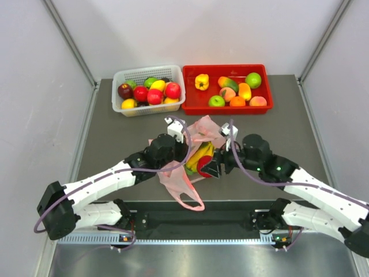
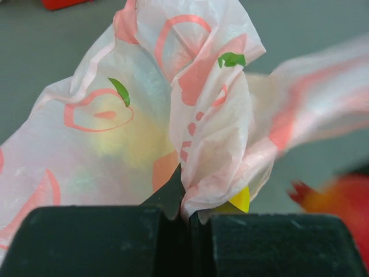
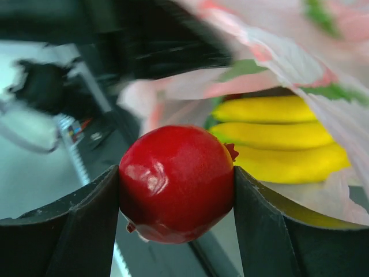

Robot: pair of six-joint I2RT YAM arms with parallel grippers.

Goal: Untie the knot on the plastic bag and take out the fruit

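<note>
My right tool (image 3: 176, 199) is clamped on a glossy red fruit (image 3: 173, 173), lower centre of its view. My left tool (image 2: 188, 222) pinches the crinkly pink plastic bag (image 2: 202, 104), centre of the top view, with yellow bananas (image 3: 277, 138) inside.

The grey table (image 1: 109, 147) is carrying three things. A white basket (image 1: 149, 110) and a red tray (image 1: 230, 109) are standing side by side at its far edge. The pink plastic bag (image 1: 176, 176) is lying nearer the front edge.
</note>
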